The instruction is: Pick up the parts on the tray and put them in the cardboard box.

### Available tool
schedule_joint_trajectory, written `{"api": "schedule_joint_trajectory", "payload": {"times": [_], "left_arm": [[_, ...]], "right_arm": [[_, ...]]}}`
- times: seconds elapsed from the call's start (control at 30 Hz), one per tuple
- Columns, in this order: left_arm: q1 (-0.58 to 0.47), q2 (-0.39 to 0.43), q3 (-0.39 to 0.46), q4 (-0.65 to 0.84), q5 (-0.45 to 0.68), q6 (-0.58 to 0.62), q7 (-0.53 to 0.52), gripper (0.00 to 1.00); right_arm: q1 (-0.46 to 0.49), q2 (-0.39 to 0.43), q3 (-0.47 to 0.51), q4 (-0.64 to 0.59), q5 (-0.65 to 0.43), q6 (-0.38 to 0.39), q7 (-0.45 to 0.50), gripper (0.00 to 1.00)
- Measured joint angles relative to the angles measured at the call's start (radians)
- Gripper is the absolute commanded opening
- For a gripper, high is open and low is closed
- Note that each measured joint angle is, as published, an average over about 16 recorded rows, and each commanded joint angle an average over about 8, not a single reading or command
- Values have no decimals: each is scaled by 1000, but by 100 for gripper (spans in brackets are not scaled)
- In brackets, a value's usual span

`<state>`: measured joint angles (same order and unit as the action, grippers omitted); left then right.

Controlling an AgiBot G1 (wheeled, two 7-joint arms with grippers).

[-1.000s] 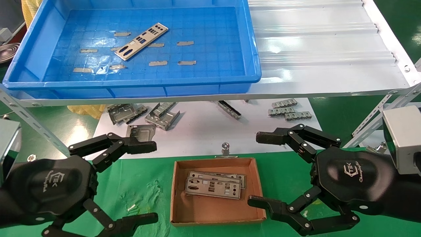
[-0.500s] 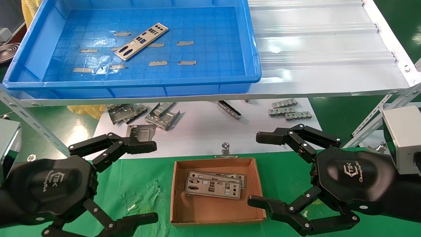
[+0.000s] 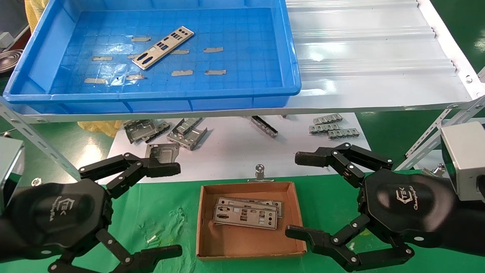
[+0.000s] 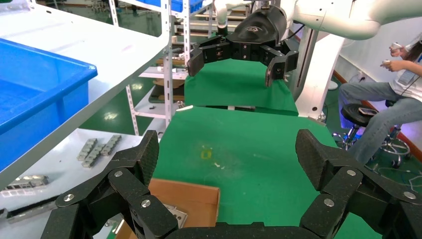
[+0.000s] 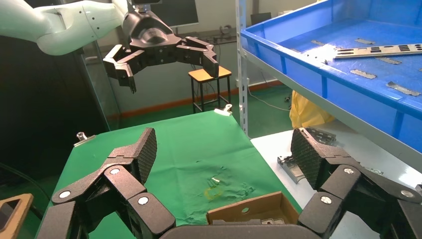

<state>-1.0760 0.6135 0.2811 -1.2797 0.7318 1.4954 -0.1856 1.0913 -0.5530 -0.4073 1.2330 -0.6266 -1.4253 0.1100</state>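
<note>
both arms low & near, left end effector (image 3: 172, 206) & right end effector (image 3: 299, 195) w/ fingers spread wide.

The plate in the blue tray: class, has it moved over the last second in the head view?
No. The plate lies at the same slant among the same tape strips on the tray floor.

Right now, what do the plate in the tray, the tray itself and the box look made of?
Plate: thin bare sheet metal, silvery and shiny, with punched cutouts.
Tray: moulded plastic, glossy bright blue, grid floor.
Box: plain brown cardboard, matte, with folded low walls.
</note>
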Motion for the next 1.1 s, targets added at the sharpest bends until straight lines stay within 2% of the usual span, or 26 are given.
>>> {"api": "schedule_joint_trajectory", "payload": {"times": [1.1], "left_arm": [[0, 0, 0, 0, 0, 0, 0, 100]], "right_arm": [[0, 0, 0, 0, 0, 0, 0, 100]]}}
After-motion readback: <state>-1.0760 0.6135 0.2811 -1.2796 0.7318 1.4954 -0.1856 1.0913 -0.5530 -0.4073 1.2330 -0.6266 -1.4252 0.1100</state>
